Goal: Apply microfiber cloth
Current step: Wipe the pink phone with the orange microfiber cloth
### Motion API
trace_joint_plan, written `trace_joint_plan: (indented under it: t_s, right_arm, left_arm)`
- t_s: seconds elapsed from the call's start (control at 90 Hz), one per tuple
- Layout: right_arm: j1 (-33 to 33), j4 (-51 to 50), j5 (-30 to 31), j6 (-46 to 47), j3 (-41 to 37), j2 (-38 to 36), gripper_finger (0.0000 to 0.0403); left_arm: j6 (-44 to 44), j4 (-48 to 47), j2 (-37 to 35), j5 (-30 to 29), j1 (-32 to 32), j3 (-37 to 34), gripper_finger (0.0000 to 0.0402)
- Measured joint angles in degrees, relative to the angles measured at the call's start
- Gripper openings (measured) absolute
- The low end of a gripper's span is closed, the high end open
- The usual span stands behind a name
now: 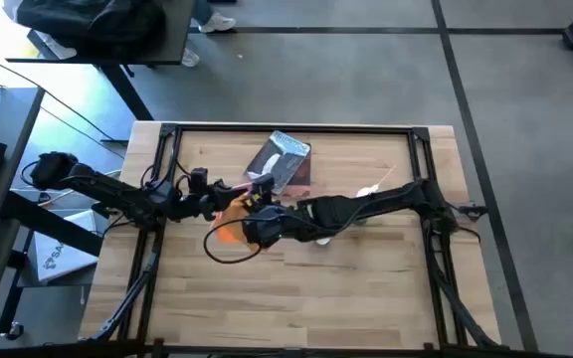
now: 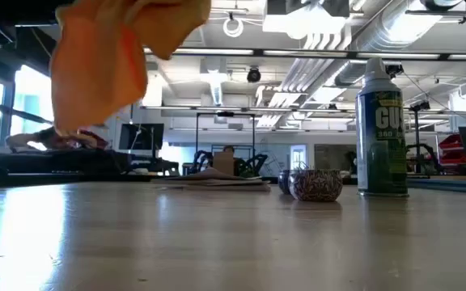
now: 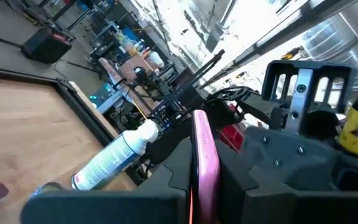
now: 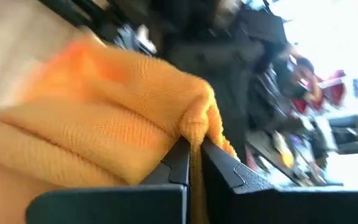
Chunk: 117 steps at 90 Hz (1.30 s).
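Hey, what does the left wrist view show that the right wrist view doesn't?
Only the left wrist view shows the left hand shut on a thin pink object, plus a white spray can standing on the table's wood. Only the right wrist view shows the right hand shut on the orange microfiber cloth. Both share a cluttered room behind the table.

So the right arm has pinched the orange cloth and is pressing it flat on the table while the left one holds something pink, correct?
Not quite. The right gripper does pinch the microfiber cloth, but the low view shows the cloth hanging in the air, clear of the table, not pressed flat. The left gripper does hold a thin pink thing.
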Motion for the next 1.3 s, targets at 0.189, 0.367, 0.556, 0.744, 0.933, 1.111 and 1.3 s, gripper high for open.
trace_joint_plan:
  t_s: [0.189, 0.367, 0.556, 0.744, 0.933, 1.111, 1.3]
  right_arm:
    - [2.35, -8.28, 14.34, 0.35, -0.04, -1.87, 0.0]
    - [4.85, -17.27, 31.93, 0.53, -0.11, -3.45, 0.0]
    - [5.78, -26.41, 40.25, 11.88, -0.11, -6.29, 0.0]
    - [2.65, -39.67, 38.81, 37.48, -0.1, -8.57, 0.0]
    - [-1.25, -33.99, 19.45, 49.86, -0.04, -7.37, 0.0]
    - [-1.41, -18.63, 6.27, 38.27, -0.04, -4.44, 0.0]
    - [-0.5, -7.2, -2.17, 31.32, -0.04, -3.96, 0.0]
  left_arm:
    - [0.41, -0.08, 0.0, 0.25, -0.04, 0.0, 0.0019]
    - [0.46, 0.05, -0.07, 1.04, -0.13, 0.09, 0.0019]
    - [0.57, -0.12, -0.04, 0.54, -0.11, 0.09, 0.0019]
    - [0.03, -0.14, -0.04, 0.27, -0.07, 0.09, 0.0019]
    - [-1.91, -0.97, -0.04, -3.93, -0.07, 0.09, 0.0019]
    - [-4.48, -3.93, 0.0, -9.86, -0.04, 0.09, 0.0019]
    - [-4.01, -5.07, 0.0, -11.64, 0.49, 0.09, 0.0019]
